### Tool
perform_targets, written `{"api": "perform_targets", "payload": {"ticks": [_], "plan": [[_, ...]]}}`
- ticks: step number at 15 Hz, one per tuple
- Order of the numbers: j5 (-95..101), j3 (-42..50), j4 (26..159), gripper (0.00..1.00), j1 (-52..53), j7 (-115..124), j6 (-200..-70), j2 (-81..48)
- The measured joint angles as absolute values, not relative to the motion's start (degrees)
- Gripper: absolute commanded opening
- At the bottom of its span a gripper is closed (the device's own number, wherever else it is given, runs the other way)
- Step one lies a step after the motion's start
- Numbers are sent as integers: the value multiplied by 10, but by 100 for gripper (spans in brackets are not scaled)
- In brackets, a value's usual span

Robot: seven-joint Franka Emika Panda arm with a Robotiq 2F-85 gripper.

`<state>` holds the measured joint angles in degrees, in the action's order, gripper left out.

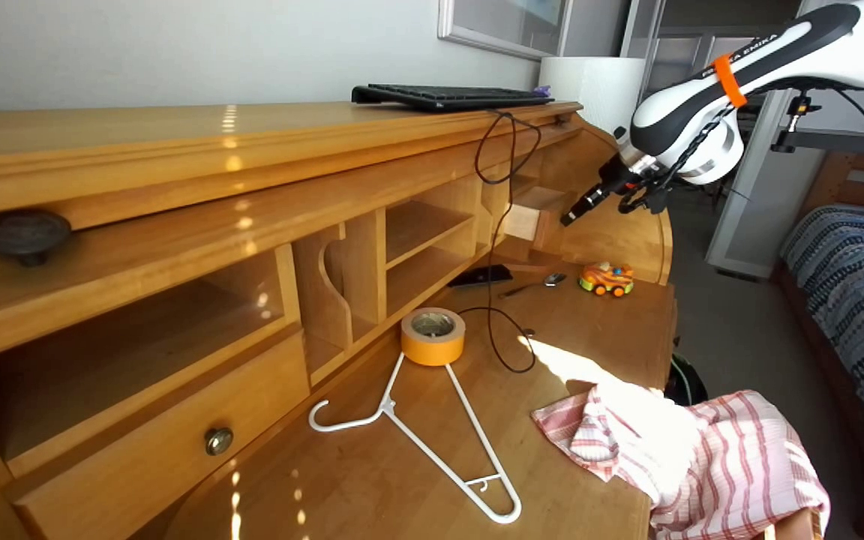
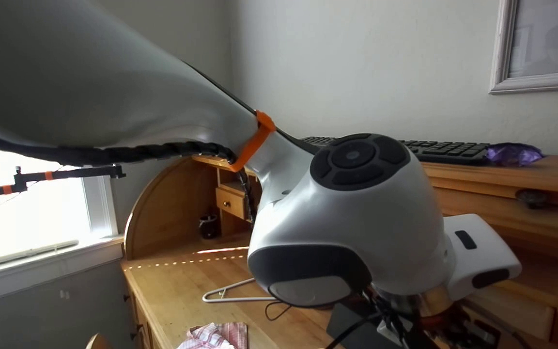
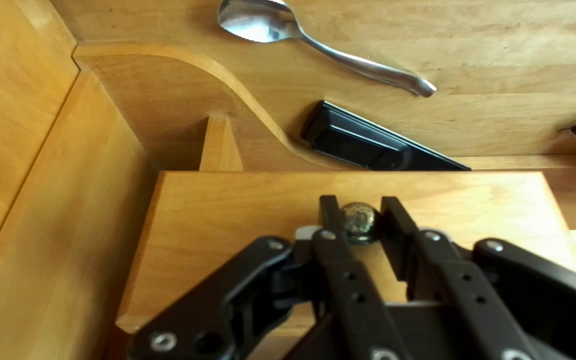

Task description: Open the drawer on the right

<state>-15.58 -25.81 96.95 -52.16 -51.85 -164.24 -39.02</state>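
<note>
While the hand (image 3: 359,204) straddles its knob (image 3: 359,222), the drawer (image 3: 263,207) juts out directly ahead.

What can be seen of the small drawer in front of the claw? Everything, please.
The drawer looks wooden: plain, flat, honey-brown front facing the claw, paler side wall, and a round metal knob, dark with brassy patches. It stands open, jutting out from the desk in an exterior view. The claw straddles the knob closely; whether it grips firmly, I cannot tell. Its inside is not clearly visible.
</note>
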Motion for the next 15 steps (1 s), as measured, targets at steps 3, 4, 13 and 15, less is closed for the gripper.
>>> {"api": "perform_targets", "payload": {"ticks": [3,4,13,15], "plan": [[-156,-262,982,6,-529,-529,-1645,-384],[-156,-264,984,6,-532,-534,-1645,-383],[-156,-269,999,73,-542,-569,-1663,-380],[-156,-269,1006,88,-541,-570,-1677,-380]]}}
